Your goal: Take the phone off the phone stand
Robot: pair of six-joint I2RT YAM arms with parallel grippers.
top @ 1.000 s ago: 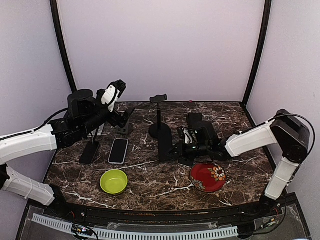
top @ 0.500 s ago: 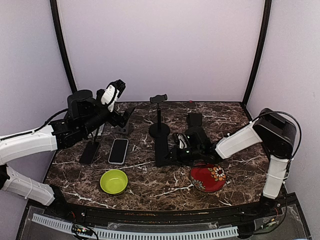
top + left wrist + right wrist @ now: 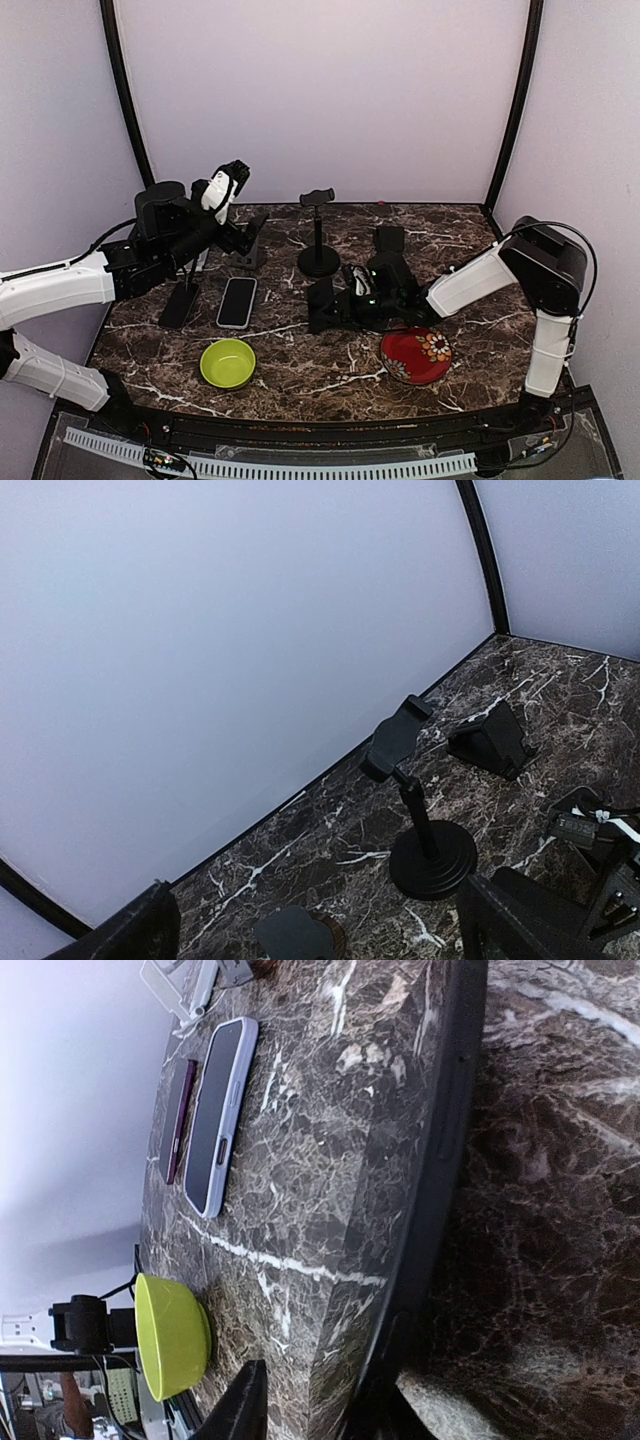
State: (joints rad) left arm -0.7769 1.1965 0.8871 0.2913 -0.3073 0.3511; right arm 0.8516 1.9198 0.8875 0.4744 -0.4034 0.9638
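Observation:
A black phone (image 3: 319, 305) with a glossy screen (image 3: 405, 1190) sits low on the marble table (image 3: 300, 370), left of centre. My right gripper (image 3: 336, 303) reaches in from the right with the phone between its fingers. In the right wrist view one fingertip (image 3: 248, 1405) stands a little off the phone's face, so the right gripper (image 3: 350, 1410) is open. A black pole phone stand (image 3: 318, 232) with an empty clamp stands just behind. A low wedge stand (image 3: 388, 241) is behind the right wrist. My left gripper (image 3: 228, 186) hangs high at the left, open and empty.
A white-cased phone (image 3: 237, 301) and a dark phone (image 3: 180, 305) lie flat at the left. In front of them is a green bowl (image 3: 228, 362), and a red flowered plate (image 3: 415, 354) lies under the right forearm. Another low stand (image 3: 250, 246) sits near the left arm.
The right gripper moved left and down with the black phone, which went from upright to low on the table. Its jaws have parted. The left arm has not moved.

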